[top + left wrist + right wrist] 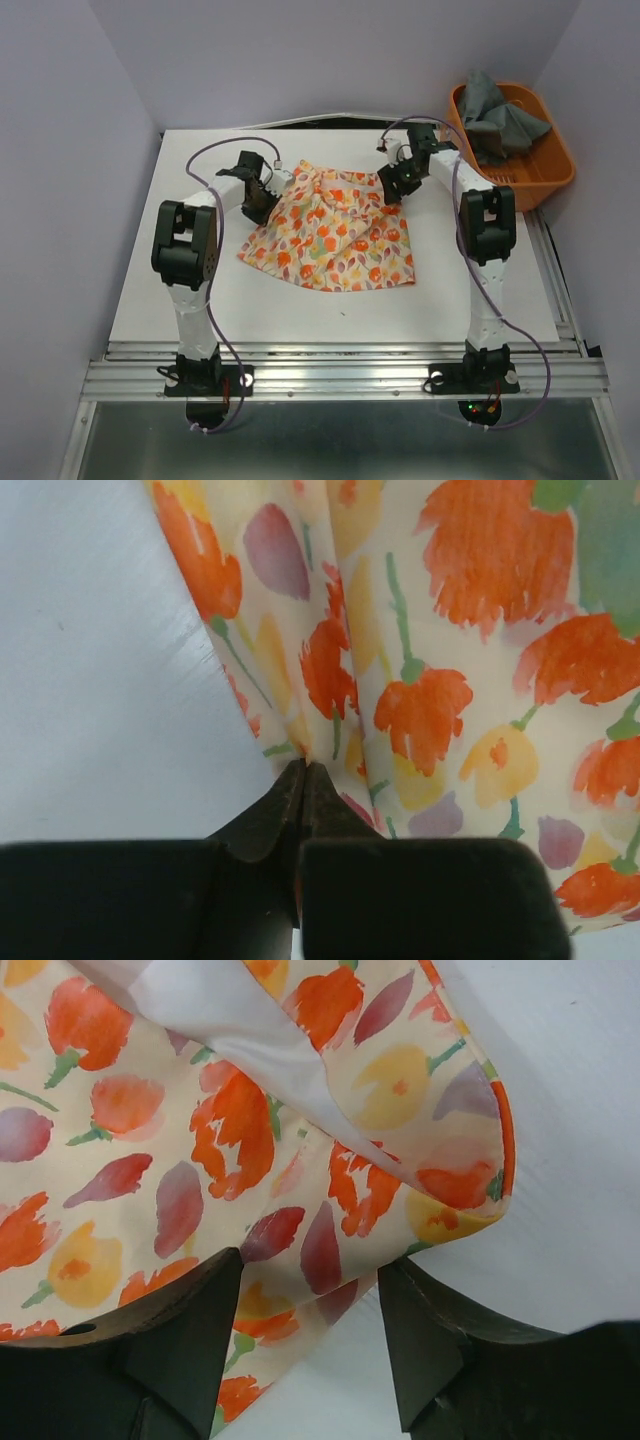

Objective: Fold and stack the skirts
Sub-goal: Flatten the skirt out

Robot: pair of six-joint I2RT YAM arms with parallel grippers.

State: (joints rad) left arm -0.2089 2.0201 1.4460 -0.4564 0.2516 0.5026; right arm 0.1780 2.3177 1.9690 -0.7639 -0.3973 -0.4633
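The cream skirt with the orange, red and yellow leafy print [335,230] lies spread on the white table, its waist end at the back. My left gripper [268,190] is partway along its left edge, shut on a pinch of the printed cloth [400,670]. My right gripper [392,188] is at the back right corner, open, its fingers [190,1330] standing either side of the skirt's folded-over edge [330,1210]. The dark grey skirt [495,120] lies bunched in the orange basket.
The orange plastic basket [545,175] stands at the table's back right corner, just right of my right arm. White walls close the back and sides. A metal rail runs along the near edge.
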